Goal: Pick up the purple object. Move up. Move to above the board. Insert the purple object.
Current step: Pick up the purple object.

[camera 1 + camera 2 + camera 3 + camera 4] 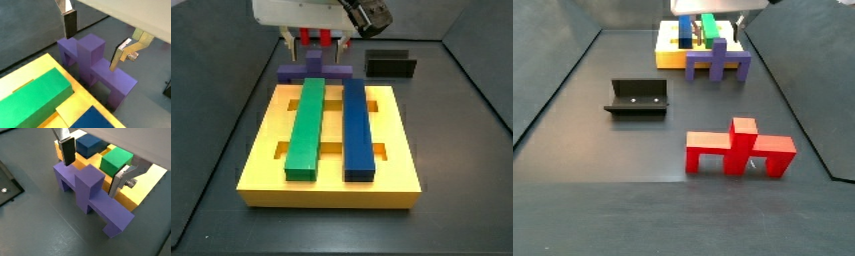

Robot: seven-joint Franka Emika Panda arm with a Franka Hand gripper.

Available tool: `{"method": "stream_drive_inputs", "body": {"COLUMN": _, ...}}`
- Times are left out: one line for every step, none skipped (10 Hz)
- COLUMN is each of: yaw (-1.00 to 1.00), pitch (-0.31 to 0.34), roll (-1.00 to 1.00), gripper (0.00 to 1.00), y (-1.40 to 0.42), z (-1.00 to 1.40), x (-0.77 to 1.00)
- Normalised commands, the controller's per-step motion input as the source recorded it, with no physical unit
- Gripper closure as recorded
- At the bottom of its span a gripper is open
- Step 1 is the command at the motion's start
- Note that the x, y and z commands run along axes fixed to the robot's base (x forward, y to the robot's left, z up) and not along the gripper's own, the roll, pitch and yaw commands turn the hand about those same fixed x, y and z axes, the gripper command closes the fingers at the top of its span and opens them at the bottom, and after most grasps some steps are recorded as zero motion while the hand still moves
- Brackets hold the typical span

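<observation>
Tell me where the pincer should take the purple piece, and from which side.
Grip the raised central post of the purple piece, coming straight down from above. The post stands upright above the lower arms and looks narrow enough for the span. The pincer is open and already straddles it, one finger on each flank, beside the yellow board.
</observation>
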Motion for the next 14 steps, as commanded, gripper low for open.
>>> {"method": "stream_drive_inputs", "body": {"yaw": -0.05, "pitch": 0.0, "roll": 0.08, "gripper": 0.0, "y": 0.03, "z": -0.24, "x": 0.0}}
{"method": "stream_drive_inputs", "body": {"yaw": -0.09, "pitch": 0.063, "roll": 0.05, "gripper": 0.0, "y": 0.16, "z": -0.03, "x": 0.0}}
{"method": "stream_drive_inputs", "body": {"yaw": -0.08, "pitch": 0.08, "roll": 0.0, "gripper": 0.0, "y": 0.14, "z": 0.0, "x": 0.0}}
{"method": "stream_drive_inputs", "body": {"yaw": -0.08, "pitch": 0.073, "roll": 0.0, "gripper": 0.0, "y": 0.04, "z": 0.0, "x": 0.0}}
{"method": "stream_drive_inputs", "body": {"yaw": -0.07, "pitch": 0.0, "roll": 0.02, "gripper": 0.0, "y": 0.0, "z": -0.05, "x": 0.0}}
{"method": "stream_drive_inputs", "body": {"yaw": -0.04, "pitch": 0.0, "roll": 0.0, "gripper": 0.0, "y": -0.01, "z": -0.02, "x": 0.0}}
{"method": "stream_drive_inputs", "body": {"yaw": 0.0, "pitch": 0.0, "roll": 0.0, "gripper": 0.0, "y": 0.0, "z": 0.0, "x": 0.0}}
{"method": "stream_drive_inputs", "body": {"yaw": 0.0, "pitch": 0.0, "roll": 0.0, "gripper": 1.0, "y": 0.0, "z": 0.0, "x": 0.0}}
{"method": "stream_drive_inputs", "body": {"yaw": 0.0, "pitch": 0.0, "roll": 0.0, "gripper": 1.0, "y": 0.0, "z": 0.0, "x": 0.0}}
{"method": "stream_drive_inputs", "body": {"yaw": 0.0, "pitch": 0.0, "roll": 0.0, "gripper": 1.0, "y": 0.0, "z": 0.0, "x": 0.0}}
{"method": "stream_drive_inputs", "body": {"yaw": 0.0, "pitch": 0.0, "roll": 0.0, "gripper": 1.0, "y": 0.0, "z": 0.0, "x": 0.0}}
{"method": "stream_drive_inputs", "body": {"yaw": 0.0, "pitch": 0.0, "roll": 0.0, "gripper": 1.0, "y": 0.0, "z": 0.0, "x": 0.0}}
{"method": "stream_drive_inputs", "body": {"yaw": 0.0, "pitch": 0.0, "roll": 0.0, "gripper": 1.0, "y": 0.0, "z": 0.0, "x": 0.0}}
{"method": "stream_drive_inputs", "body": {"yaw": 0.0, "pitch": 0.0, "roll": 0.0, "gripper": 1.0, "y": 0.0, "z": 0.0, "x": 0.0}}
